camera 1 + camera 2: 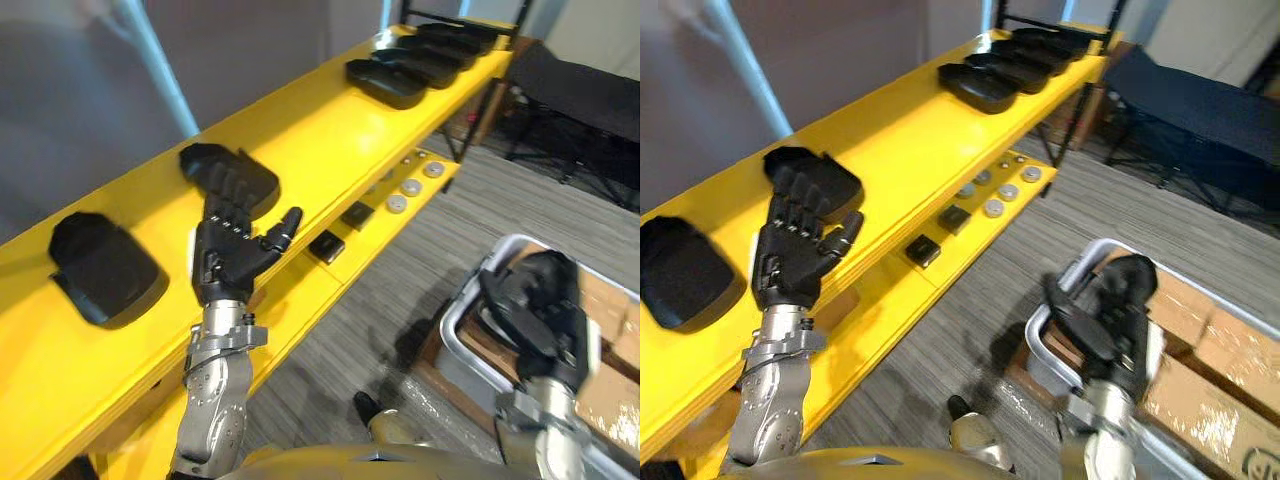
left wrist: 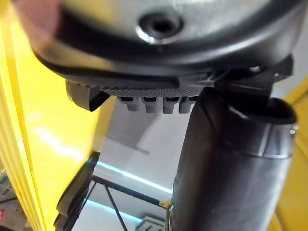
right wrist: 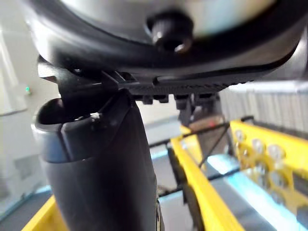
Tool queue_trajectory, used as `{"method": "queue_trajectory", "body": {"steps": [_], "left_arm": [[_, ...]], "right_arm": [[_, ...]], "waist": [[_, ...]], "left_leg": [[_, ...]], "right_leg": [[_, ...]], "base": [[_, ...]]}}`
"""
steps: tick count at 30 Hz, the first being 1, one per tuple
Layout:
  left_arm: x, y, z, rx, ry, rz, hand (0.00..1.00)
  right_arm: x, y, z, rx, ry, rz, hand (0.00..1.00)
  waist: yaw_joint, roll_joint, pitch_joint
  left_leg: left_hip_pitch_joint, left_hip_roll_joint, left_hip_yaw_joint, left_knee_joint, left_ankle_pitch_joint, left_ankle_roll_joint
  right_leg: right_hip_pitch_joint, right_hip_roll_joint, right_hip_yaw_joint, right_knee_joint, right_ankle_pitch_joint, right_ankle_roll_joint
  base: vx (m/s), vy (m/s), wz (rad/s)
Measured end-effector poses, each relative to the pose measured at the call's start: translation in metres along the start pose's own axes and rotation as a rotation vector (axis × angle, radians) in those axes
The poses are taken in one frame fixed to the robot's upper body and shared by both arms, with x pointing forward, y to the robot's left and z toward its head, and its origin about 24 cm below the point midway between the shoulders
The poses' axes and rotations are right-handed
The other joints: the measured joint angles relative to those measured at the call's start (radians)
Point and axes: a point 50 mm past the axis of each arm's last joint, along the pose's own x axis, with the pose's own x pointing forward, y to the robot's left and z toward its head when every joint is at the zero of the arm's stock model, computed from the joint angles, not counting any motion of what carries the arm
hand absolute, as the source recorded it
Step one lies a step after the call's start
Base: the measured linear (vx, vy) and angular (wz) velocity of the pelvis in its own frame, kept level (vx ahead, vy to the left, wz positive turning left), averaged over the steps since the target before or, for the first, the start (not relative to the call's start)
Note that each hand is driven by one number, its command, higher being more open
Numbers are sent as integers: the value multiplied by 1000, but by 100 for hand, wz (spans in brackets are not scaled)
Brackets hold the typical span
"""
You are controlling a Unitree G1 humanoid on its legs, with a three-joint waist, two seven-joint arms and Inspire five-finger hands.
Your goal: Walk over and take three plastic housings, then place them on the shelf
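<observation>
Shelving (image 1: 330, 140) in yellow was seen running from the near left to the far right, with a wide top board and a narrower ledge below its front edge. A grey-rimmed bin (image 1: 452, 310) was set on the carpeted floor, well apart from the shelving's front edge, with cardboard boxes (image 1: 1215, 350) seen at it.

Black plastic housings were laid out on the top board. One housing (image 1: 105, 270) lay towards the near left end, a second housing (image 1: 245, 170) lay further along near the back edge, and a row of housings (image 1: 420, 65) was lined up at the far end.

The left hand (image 1: 228, 255) was held upright before the shelving's front edge, its fingers straight and spread and nothing gripped; its fingertips were seen against the second housing, though contact could not be judged. The right hand (image 1: 1110, 310) was held over the bin's near corner, and its fingers were open.

Small black square parts (image 1: 327, 246) and silver discs (image 1: 411, 187) were spread along the lower ledge.
</observation>
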Motion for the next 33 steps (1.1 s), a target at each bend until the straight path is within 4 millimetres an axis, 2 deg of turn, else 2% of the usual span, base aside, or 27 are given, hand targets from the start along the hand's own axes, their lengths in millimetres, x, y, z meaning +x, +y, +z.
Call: {"method": "queue_trajectory", "body": {"steps": [1, 2, 3, 5, 8, 11, 12, 13, 14, 15, 16, 17, 18, 19, 20, 21, 22, 23, 24, 25, 26, 27, 29, 30, 31, 32, 33], "left_arm": [[-1, 0, 2, -1, -3, -1, 100], [-3, -1, 6, -5, -18, -17, 100], [-2, -2, 11, -6, -40, -35, 100], [-1, -3, 15, -9, -65, -36, 100], [1, -2, 20, -22, -110, 0, 100], [10, -20, 23, -62, -160, -49, 100], [10, -25, 24, -26, -179, -63, 100], [9, -29, 25, 6, -194, -71, 100], [9, -29, 25, 24, -200, -72, 100], [10, -27, 27, 39, -211, -69, 100], [11, -26, 28, 40, -217, -65, 100], [15, -23, 31, 11, -226, -55, 100], [19, -19, 33, -29, -230, -40, 100], [21, -16, 33, -48, -231, -26, 100], [23, -10, 33, -80, -227, -5, 100], [23, -4, 31, -101, -213, -4, 100], [23, -2, 30, -104, -205, -6, 100], [21, 0, 24, -106, -178, -6, 100], [17, -1, 14, -115, -129, 10, 100], [16, -3, 8, -123, -104, 10, 100], [14, -8, 3, -143, -78, 2, 100], [14, -11, 2, -157, -76, -1, 100], [15, -12, 0, -163, -71, 0, 100], [14, -11, -2, -158, -63, 7, 100], [13, -10, -5, -156, -49, 9, 100], [11, -12, -8, -157, -35, 5, 100], [9, -12, -10, -136, -22, -4, 100]], "right_arm": [[3, 4, 1, 4, -10, 23, 100], [7, 8, 2, 14, -26, 32, 100], [8, 12, 1, 36, -24, 7, 100], [7, 17, -1, 69, -15, -26, 100], [-2, 29, -13, 142, 49, -84, 100], [-19, 29, -24, 168, 124, -129, 100], [-22, 26, -28, 160, 143, -120, 100], [-21, 27, -29, 151, 139, -86, 100], [-19, 29, -29, 148, 134, -57, 100], [-14, 36, -28, 136, 123, 12, 100], [-11, 41, -28, 126, 116, 49, 100], [-4, 53, -28, 117, 99, 109, 100], [1, 66, -31, 145, 100, 144, 100], [2, 71, -35, 156, 114, 154, 100], [6, 78, -43, 203, 143, 153, 100], [7, 79, -51, 212, 168, 118, 100], [7, 78, -55, 209, 182, 96, 100], [6, 72, -62, 187, 206, 53, 100], [7, 59, -67, 144, 226, 14, 100], [8, 52, -69, 118, 232, 5, 100], [11, 35, -72, 56, 241, -19, 100], [13, 23, -74, 14, 252, -33, 100], [12, 9, -76, -34, 278, -59, 100], [9, 4, -76, -51, 288, -64, 100], [7, 0, -76, -62, 293, -66, 100], [7, -4, -75, -75, 291, -70, 100], [9, -7, -73, -83, 285, -70, 100]], "waist": [[7, -1, 2], [20, 5, -2], [45, -13, 8], [68, -25, 16], [73, -29, 20], [68, -40, 62], [57, -47, 79], [60, -34, 91], [64, -35, 93], [73, -36, 93], [81, -36, 93], [95, -39, 92], [111, -45, 88], [118, -51, 85], [125, -73, 71], [126, -97, 59], [126, -113, 52], [130, -129, 42], [135, -101, 33], [135, -88, 29], [132, -57, 26], [123, -47, 26], [100, -42, 29], [81, -47, 35], [75, -62, 48], [76, -56, 55], [84, -49, 60]], "left_leg": [[-3, -5, -11, 1, -13, 1], [-22, -14, -27, 7, -38, -13], [-45, -33, -37, 31, -41, -16], [-75, -54, -58, 76, -53, -21], [-117, -77, -68, 181, -96, -6], [-136, -65, -15, 284, -146, 17], [-140, -65, 9, 293, -145, 37], [-147, -40, 63, 292, -135, 47], [-147, -27, 89, 290, -130, 47], [-142, 1, 134, 280, -116, 46], [-132, 13, 154, 271, -106, 40], [-124, 46, 186, 250, -84, 28], [-118, 82, 209, 219, -54, 6], [-115, 97, 217, 194, -34, -8], [-113, 112, 220, 137, 19, -32], [-115, 112, 219, 83, 72, -56], [-119, 111, 217, 62, 93, -67], [-129, 113, 197, 34, 123, -80], [-127, 117, 180, -14, 153, -60], [-128, 119, 182, -37, 169, -54], [-130, 130, 205, -64, 199, -61], [-130, 144, 227, -65, 203, -65], [-129, 171, 231, -47, 203, -65], [-127, 182, 202, -30, 204, -63], [-127, 179, 163, -22, 181, -66], [-122, 157, 106, -21, 132, -77], [-115, 136, 77, -20, 63, -64]], "right_leg": [[-11, 3, -6, 16, 1, 2], [-45, -2, -30, 67, -13, 8], [-77, -14, -40, 126, -37, 20], [-103, -31, -60, 186, -62, 32], [-128, -47, -81, 252, -79, 42], [-129, -52, -57, 265, -67, 63], [-122, -74, -73, 221, -67, 63], [-174, -96, -146, 317, -96, 26], [-196, -103, -183, 383, -104, 15], [-208, -125, -242, 490, -119, -7], [-203, -142, -267, 536, -129, -23], [-188, -188, -310, 620, -148, -53], [-162, -238, -334, 692, -156, -65], [-147, -260, -338, 717, -155, -64], [-118, -298, -337, 735, -149, -56], [-76, -323, -327, 681, -114, -22], [-52, -329, -325, 615, -50, -10], [-24, -327, -333, 520, -101, 47], [-21, -324, -368, 433, -136, 79], [-16, -323, -388, 384, -142, 84], [-5, -317, -425, 277, -143, 86], [-2, -308, -441, 214, -143, 87], [6, -281, -440, 130, -137, 98], [6, -264, -421, 107, -137, 98], [-1, -257, -393, 102, -136, 97], [-11, -247, -366, 96, -124, 95], [-42, -229, -326, 98, -111, 99]], "base": [[-53, 118, -17], [-75, 94, 34], [-90, 95, 44], [-75, 87, 41], [-88, 132, 9], [-187, 167, -55], [-269, 132, -83], [-267, 128, -98], [-224, 102, -125], [-137, 48, -101], [-125, -26, -117], [-98, -146, -104], [-122, -202, -98], [-145, -302, -72], [-117, -382, -46], [-103, -413, -34], [-98, -483, -38], [-139, -486, -71], [-146, -459, -87], [-118, -355, -110], [-86, -262, -108], [-83, -230, -119], [-92, -182, -100], [-97, -166, -91], [-125, -104, -88], [-162, 7, -102], [-216, 64, -113]]}}
